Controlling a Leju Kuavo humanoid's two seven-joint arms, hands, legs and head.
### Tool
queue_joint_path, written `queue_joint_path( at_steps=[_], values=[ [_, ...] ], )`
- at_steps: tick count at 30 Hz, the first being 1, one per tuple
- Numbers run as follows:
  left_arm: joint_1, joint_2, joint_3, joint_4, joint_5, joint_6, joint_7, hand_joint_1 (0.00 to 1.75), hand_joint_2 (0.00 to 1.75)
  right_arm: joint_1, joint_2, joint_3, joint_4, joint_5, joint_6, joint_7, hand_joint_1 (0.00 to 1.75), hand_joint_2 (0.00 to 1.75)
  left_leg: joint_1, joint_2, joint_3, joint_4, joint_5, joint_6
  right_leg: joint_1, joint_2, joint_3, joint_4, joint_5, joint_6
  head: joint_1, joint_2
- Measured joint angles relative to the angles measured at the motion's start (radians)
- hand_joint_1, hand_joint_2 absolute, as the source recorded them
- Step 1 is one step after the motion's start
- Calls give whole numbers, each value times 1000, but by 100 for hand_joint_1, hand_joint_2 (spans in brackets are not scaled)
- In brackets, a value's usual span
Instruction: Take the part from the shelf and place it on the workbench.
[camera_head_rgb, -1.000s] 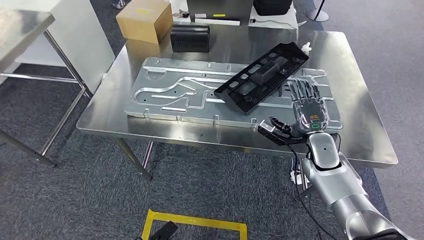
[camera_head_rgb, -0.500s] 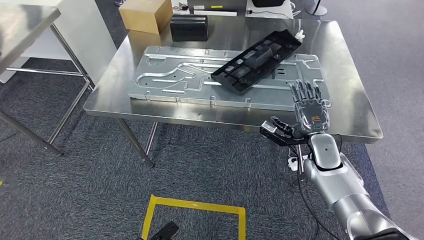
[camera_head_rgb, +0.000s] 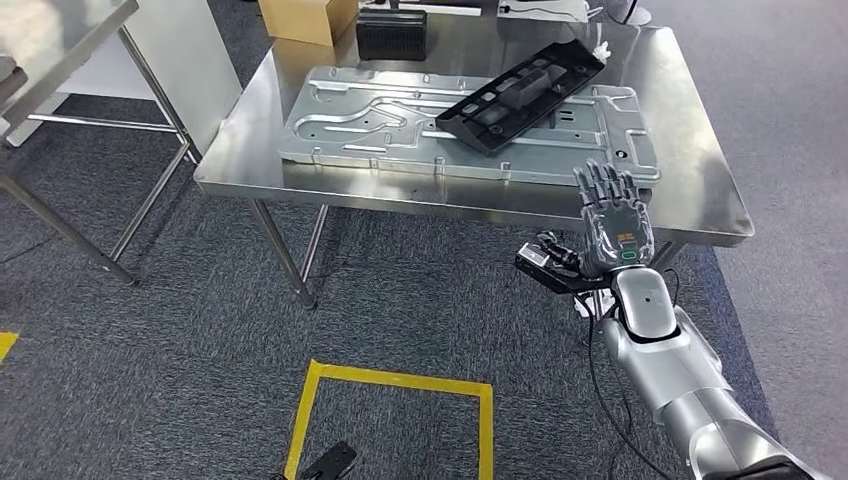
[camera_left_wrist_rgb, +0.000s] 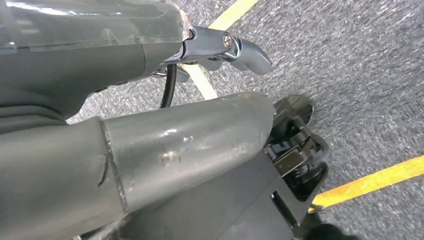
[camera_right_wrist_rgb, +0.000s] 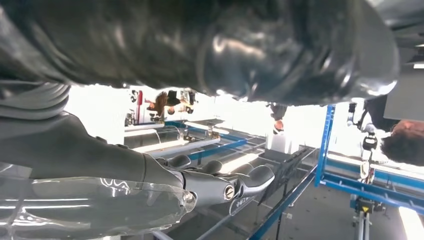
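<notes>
One long black plastic part with rectangular cut-outs (camera_head_rgb: 522, 95) lies diagonally on a large embossed sheet-metal panel (camera_head_rgb: 400, 120), which rests flat on the stainless-steel counter (camera_head_rgb: 690, 180). At the counter's far edge stand a brown cardboard box (camera_head_rgb: 300, 18) and a black ribbed block (camera_head_rgb: 391, 33). The right robot hand (camera_head_rgb: 610, 215) is raised in front of the counter's near edge, well apart from the black part, palm away from the camera, fingers (camera_head_rgb: 600, 185) straight and spread, holding nothing. A second steel table (camera_head_rgb: 60, 30) stands to the left on the grey carpet (camera_head_rgb: 180, 330), where yellow tape (camera_head_rgb: 400, 385) marks a rectangle.

In the left wrist view, the left robot hand (camera_left_wrist_rgb: 165, 145) hangs over the grey carpet and yellow tape lines (camera_left_wrist_rgb: 370, 182); nothing is seen in it, but whether its fingers are curled or spread I cannot tell.

In the right wrist view, the right robot hand's fingers (camera_right_wrist_rgb: 250, 180) stretch out empty, with blue metal framing (camera_right_wrist_rgb: 325, 150) beyond.
</notes>
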Motion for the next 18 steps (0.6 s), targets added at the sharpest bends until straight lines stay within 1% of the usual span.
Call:
queue_joint_path(
  at_steps=[1, 2, 3, 4, 5, 6, 7, 8, 9, 10, 11, 12, 13, 14, 15, 16, 17, 18],
  values=[
    [0, 0, 0, 0, 0, 0, 0, 0, 0, -1, 0, 0, 0, 0, 0, 0, 0, 0, -1, 0, -4, 1, 9, -6, 3, 0, 16, -31, -14, -5, 0, 0],
    [1, 0, 0, 0, 0, 0, 0, 0, 0, 0, 0, 0, 0, 0, 0, 0, 0, 0, -1, 0, -7, 0, 18, -12, 4, 0, 14, -42, -13, -12, -1, 0],
    [2, 0, 0, 0, 0, 0, 0, 0, 0, 1, 1, 0, 0, 0, 0, 0, 0, 0, 1, -1, -11, 0, 20, -19, 3, -2, 7, -42, -3, -19, 0, 0],
    [4, 0, 1, 1, 0, 0, 0, 0, 0, 1, 2, 1, 0, 0, 1, 0, 0, 0, 3, -2, -20, 11, 4, -24, 1, -4, -3, -42, 8, -28, -1, 0],
    [6, 0, 1, 1, 0, 0, 0, 0, 0, 1, 3, 1, 1, 0, 1, 0, 0, 0, 4, -4, -32, 38, -31, -30, -1, -5, -14, -44, 21, -36, -2, 0],
    [6, 0, 1, 1, 0, 0, 0, 0, 0, 0, 4, 1, 1, 0, 1, 0, 0, 0, 6, -5, -48, 83, -82, -34, -2, -7, -28, -43, 34, -42, -2, 0],
    [7, 0, 1, 1, 0, 0, 0, 0, 0, 1, 5, 1, 1, 0, 1, 0, 0, 0, 7, -5, -65, 144, -135, -37, -1, -7, -44, -43, 46, -46, -3, 0],
    [7, 0, 1, 1, 0, 0, 0, 0, 0, 1, 5, 1, 1, 0, 1, 0, 0, 0, 8, -5, -77, 210, -175, -40, 0, -6, -62, -42, 59, -47, -4, 0],
    [6, 0, 1, 1, 0, 0, 0, 0, 0, 2, 5, 1, 1, 0, 1, 0, 0, 0, 8, -5, -81, 263, -190, -41, 0, -6, -80, -40, 72, -46, -4, 0],
    [6, 0, 1, 1, 0, 0, 0, 0, 0, 4, 5, 2, 1, 0, 1, 0, 0, 0, 8, -5, -72, 292, -182, -41, 1, -6, -98, -38, 85, -45, -4, 0],
    [6, 0, 1, 1, 0, 0, 0, 0, 0, 4, 5, 2, 2, 0, 2, 0, 0, 0, 8, -5, -47, 287, -157, -39, 2, -6, -115, -35, 97, -44, -4, 0],
    [6, 0, 1, 1, 0, 0, 0, 0, 0, 5, 5, 2, 3, -2, 3, 0, 0, 0, 8, -5, -6, 250, -131, -35, 3, -5, -130, -33, 107, -41, -4, 0],
    [4, 0, 2, 1, 0, 0, 0, 0, 0, 5, 7, 2, 3, -6, 5, -1, 0, 0, 6, -6, 51, 183, -123, -28, 4, -5, -142, -32, 118, -38, -4, 0],
    [2, 0, 3, 1, 1, 0, 1, 0, 0, 6, 8, 2, 3, -13, 6, -1, 0, 0, 4, -7, 109, 103, -131, -22, 5, -6, -151, -31, 128, -34, -4, 0],
    [0, 0, 4, 1, 1, 1, 1, 0, 0, 9, 10, 1, 3, -26, 8, -4, 0, 0, 1, -9, 154, 39, -146, -17, 5, -7, -155, -32, 138, -29, -3, 0],
    [-2, 0, 6, 1, 2, 3, 1, 0, 0, 16, 14, 0, 3, -48, 9, -10, 0, 0, -2, -9, 182, -6, -161, -12, 5, -8, -157, -34, 148, -24, -3, 0],
    [-1, 0, 9, 1, 5, 6, 0, 0, 0, 30, 18, -4, 3, -77, 9, -18, 0, 0, -4, -10, 188, -25, -161, -9, 5, -9, -156, -40, 159, -18, -3, 0],
    [1, 0, 13, 1, 9, 11, -3, 0, 0, 53, 22, -10, 3, -118, 9, -31, 0, 0, -1, -9, 183, -30, -151, -4, 5, -10, -155, -45, 167, -12, -3, 0]
  ],
)
